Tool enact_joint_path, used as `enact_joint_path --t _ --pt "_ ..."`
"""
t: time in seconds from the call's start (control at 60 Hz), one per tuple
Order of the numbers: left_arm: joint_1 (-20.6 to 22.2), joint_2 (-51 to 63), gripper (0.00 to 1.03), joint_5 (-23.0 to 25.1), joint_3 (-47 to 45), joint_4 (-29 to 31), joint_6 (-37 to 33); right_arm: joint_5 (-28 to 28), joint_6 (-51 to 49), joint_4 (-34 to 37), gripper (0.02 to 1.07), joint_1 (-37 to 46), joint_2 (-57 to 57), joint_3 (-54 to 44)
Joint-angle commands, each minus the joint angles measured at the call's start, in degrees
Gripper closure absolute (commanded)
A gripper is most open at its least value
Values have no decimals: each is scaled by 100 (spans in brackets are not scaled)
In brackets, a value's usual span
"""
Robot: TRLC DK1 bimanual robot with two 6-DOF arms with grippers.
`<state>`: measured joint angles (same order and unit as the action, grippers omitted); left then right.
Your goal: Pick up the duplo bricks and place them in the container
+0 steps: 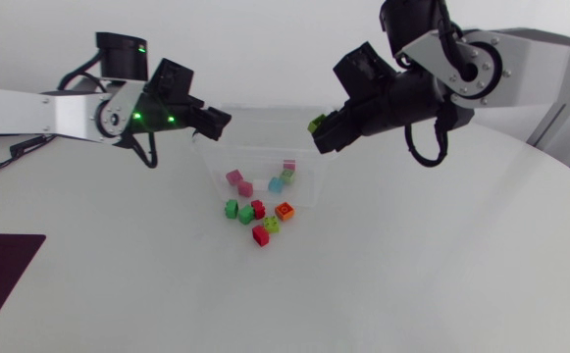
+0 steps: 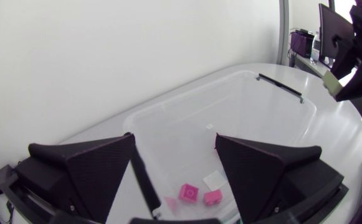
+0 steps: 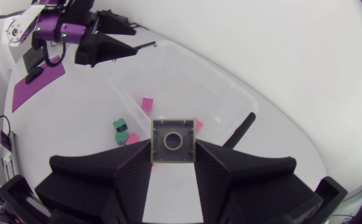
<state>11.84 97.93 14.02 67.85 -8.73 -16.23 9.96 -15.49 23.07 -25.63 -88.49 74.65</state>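
A clear plastic container (image 1: 309,162) stands at the table's middle back. It holds two pink bricks (image 1: 233,177), a cyan brick (image 1: 276,183) and a few more. My left gripper (image 1: 213,122) hangs over the container's left rim, open and with nothing in it (image 2: 174,140). Below it lie the pink bricks (image 2: 188,193). My right gripper (image 1: 322,130) hovers over the right rim, shut on an olive-green brick (image 1: 316,124) that shows stud-hole up between the fingers (image 3: 173,140). Several loose bricks, green (image 1: 232,208), red (image 1: 260,235) and orange (image 1: 285,210), lie on the table in front of the container.
A dark purple mat (image 1: 0,279) lies at the front left edge of the white table (image 1: 412,275). The two grippers face each other across the container, about a container's width apart.
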Motion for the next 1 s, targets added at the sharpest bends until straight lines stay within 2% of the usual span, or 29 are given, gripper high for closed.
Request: enact_joint_path --t 0.0,0.233,0.467,0.583,0.65,0.683,0.7,0.733,0.767,0.85,0.983 --pt "-190 -644 6 -40 -563 12 173 33 28 66 81 84 -309 348" --pt "-428 -1303 6 -13 -1688 267 58 33 90 -101 81 146 -995 937" --pt "-331 -1171 6 30 -2365 284 85 15 230 -189 79 137 -1619 1464" --pt "29 -740 6 30 -2496 205 164 -134 318 -242 59 111 -2058 1834" --pt "223 -538 6 -22 -2488 170 208 -169 336 -233 54 84 -2234 1992" --pt "346 -380 6 -119 -2435 144 313 -213 353 -224 49 75 -2313 2062" --pt "372 -336 6 -145 -2400 144 331 -222 362 -215 44 67 -2357 2106" --pt "469 -99 7 -180 -2268 144 428 -292 380 -206 26 58 -2436 2176" --pt "513 24 8 -233 -2198 144 489 -319 388 -206 19 49 -2445 2185" --pt "565 288 8 -339 -2031 144 603 -319 441 -206 13 40 -2384 2159" --pt "636 613 10 -681 -1785 47 841 -319 503 -338 10 -12 -1848 1614"
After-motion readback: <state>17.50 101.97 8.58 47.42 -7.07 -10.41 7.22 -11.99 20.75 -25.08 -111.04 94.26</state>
